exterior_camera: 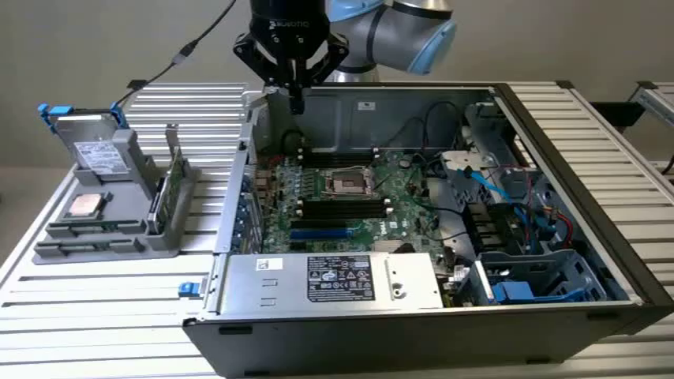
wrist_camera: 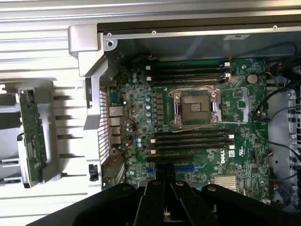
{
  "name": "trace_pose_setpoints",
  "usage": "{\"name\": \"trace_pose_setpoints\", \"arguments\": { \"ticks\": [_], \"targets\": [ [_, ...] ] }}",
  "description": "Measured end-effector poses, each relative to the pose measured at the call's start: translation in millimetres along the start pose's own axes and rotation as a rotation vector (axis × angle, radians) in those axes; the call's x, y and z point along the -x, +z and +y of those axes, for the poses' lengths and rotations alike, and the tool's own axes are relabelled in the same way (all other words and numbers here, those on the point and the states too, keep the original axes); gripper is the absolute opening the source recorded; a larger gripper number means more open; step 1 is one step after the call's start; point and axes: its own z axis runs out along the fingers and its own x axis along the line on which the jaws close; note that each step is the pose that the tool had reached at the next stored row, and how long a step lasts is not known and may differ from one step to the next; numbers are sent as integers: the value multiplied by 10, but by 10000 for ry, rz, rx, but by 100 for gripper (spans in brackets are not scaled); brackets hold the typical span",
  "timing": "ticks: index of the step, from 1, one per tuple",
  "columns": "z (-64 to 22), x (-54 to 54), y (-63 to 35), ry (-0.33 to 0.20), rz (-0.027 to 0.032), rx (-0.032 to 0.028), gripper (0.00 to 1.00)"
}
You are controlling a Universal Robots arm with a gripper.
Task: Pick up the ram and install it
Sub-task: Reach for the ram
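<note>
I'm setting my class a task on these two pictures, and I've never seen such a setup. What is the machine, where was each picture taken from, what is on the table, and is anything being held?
The machine is a robot arm with a black two-fingered hand at its end. One picture comes from a camera standing off the arm. The other comes from a camera on the arm's wrist, looking down past the hand. On the slatted table lies an open computer case with its green motherboard exposed. At the exterior view's left, a grey holder carries spare parts. One of them looks like the ram, a long green stick standing on edge. The hand hangs shut above the motherboard and holds nothing.
</note>
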Motion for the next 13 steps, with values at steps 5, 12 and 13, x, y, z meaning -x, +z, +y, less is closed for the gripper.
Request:
{"name": "trace_pose_setpoints", "arguments": {
  "ticks": [5,12,13],
  "targets": [
    [0,0,0,0,0,0,10],
    [0,0,0,-1,0,0,10],
    [0,-3,0,0,1,-1,10]
  ]
}}
